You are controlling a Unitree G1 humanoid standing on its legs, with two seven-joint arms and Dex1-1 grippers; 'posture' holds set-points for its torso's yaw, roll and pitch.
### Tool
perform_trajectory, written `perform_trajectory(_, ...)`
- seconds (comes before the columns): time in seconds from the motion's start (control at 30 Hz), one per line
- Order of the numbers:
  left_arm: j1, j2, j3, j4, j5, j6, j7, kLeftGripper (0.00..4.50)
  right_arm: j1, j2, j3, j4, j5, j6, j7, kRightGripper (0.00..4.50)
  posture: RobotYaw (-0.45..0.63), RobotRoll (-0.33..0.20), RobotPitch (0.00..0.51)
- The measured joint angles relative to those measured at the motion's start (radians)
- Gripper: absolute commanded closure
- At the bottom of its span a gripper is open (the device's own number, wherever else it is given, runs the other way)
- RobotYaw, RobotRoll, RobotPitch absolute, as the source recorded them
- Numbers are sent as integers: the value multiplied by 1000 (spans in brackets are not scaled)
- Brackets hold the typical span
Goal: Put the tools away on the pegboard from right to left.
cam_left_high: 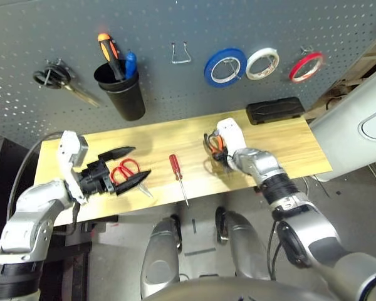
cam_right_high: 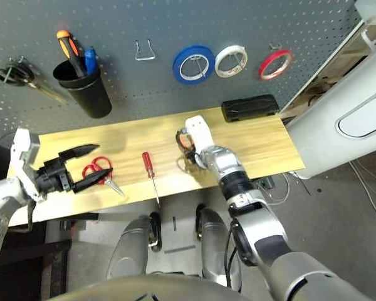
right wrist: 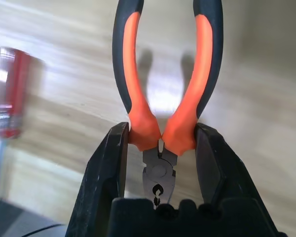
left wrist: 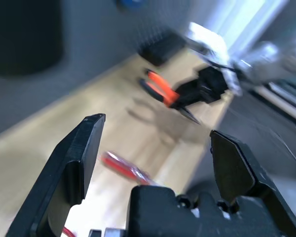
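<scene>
Right gripper (right wrist: 160, 143) has the pliers (right wrist: 165, 74) pinched tight at the neck, both fingers pressed against the orange grips, handles pointing away over the wooden table (cam_left_high: 288, 147), seemingly lifted just clear of it. Left gripper (cam_left_high: 128, 166) gapes wide with nothing in it, fingers high above the red scissors (cam_left_high: 126, 169) on the table, screwdriver (cam_left_high: 177, 175) lying between the arms. Red tape ring (cam_left_high: 306, 66) hangs on the pegboard (cam_left_high: 175, 25), furthest right.

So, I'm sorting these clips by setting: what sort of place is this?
Most likely a workshop or tool bench: a dark grey pegboard carries tape rolls on hooks and a black cup of tools, above a wooden worktop where a red-handled screwdriver lies.
</scene>
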Motion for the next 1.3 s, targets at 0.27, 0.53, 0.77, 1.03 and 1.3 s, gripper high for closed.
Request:
perform_trajectory(0.27, -31, 44, 108, -86, -139, 120, 46, 0, 46, -134, 14, -335, 19, -122, 108, 2429, 82, 0, 71)
perform_trajectory(0.53, -66, 119, 162, -119, -245, 243, 66, 0, -41, -117, -66, -390, 112, -178, 133, 2429, 88, 0, 57)
perform_trajectory(0.77, -102, 170, 200, -120, -279, 297, 76, 0, -158, -59, -108, -338, 150, -290, 115, 2429, 93, 0, 38)
perform_trajectory(1.03, -165, 173, 200, -117, -270, 295, 101, 0, -343, 37, -121, -23, 104, -610, 25, 2429, 86, 0, 32)
perform_trajectory(1.3, -168, 170, 192, -109, -221, 284, 124, 0, -503, 160, -124, 310, 75, -881, -52, 2429, 96, 0, 44)
